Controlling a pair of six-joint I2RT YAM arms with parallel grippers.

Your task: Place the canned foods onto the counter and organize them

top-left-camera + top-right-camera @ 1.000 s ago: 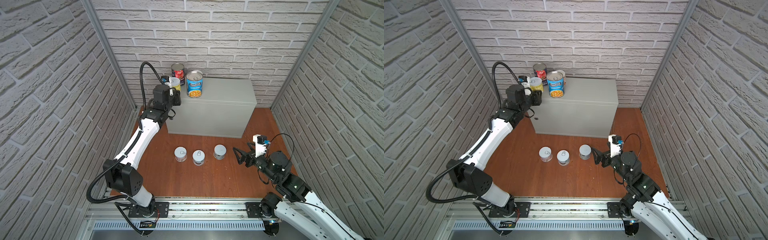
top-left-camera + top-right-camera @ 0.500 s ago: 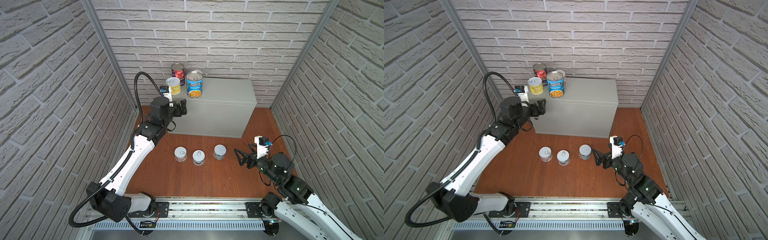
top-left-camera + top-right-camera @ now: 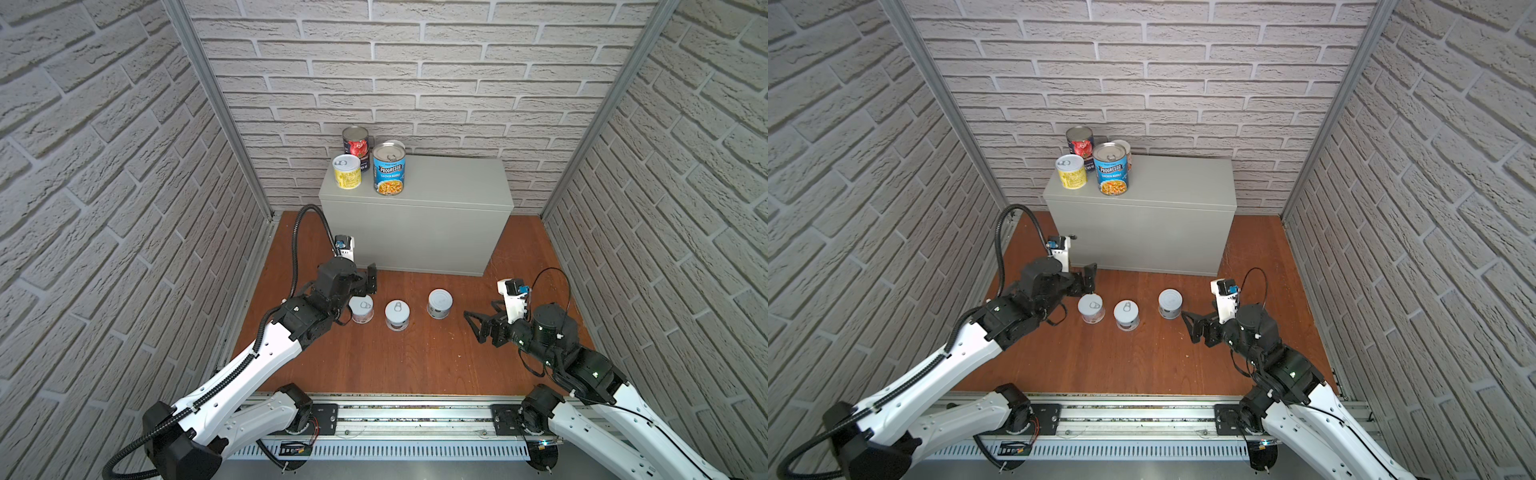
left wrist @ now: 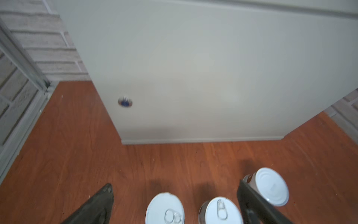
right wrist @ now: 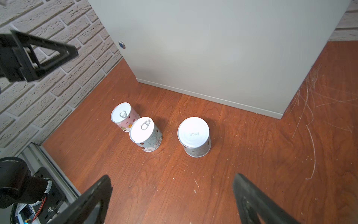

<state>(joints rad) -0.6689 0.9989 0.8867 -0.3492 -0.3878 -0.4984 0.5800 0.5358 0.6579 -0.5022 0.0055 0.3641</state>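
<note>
Three short cans stand upright on the floor (image 3: 415, 357) in a loose row in front of the counter (image 3: 436, 183). The pink-labelled can (image 5: 125, 117) and the middle can (image 5: 146, 133) are just beside each other. The plain-topped can (image 5: 194, 135) is a little apart. Each long axis is vertical. At the left end of the counter top stand the yellow can (image 3: 347, 171), the blue soup can (image 3: 389, 168) and the tomato can (image 3: 356, 143). A fourth can (image 3: 1126, 150) shows only partly behind the soup can.

My left gripper (image 4: 174, 186) is released and empty. It hangs well above the pink-labelled can. In the left wrist view, that can and the middle can both lie between the spread jaws.

My right gripper (image 5: 172, 177) is likewise released and empty. It sits well above the floor, facing the plain-topped can and apart from it.

Judgement: my left arm is nearer the pink-labelled can, and my right arm is nearer the plain-topped can. A grip must straddle one can only, across its round side. The close neighbour leaves little room for a finger.
</note>
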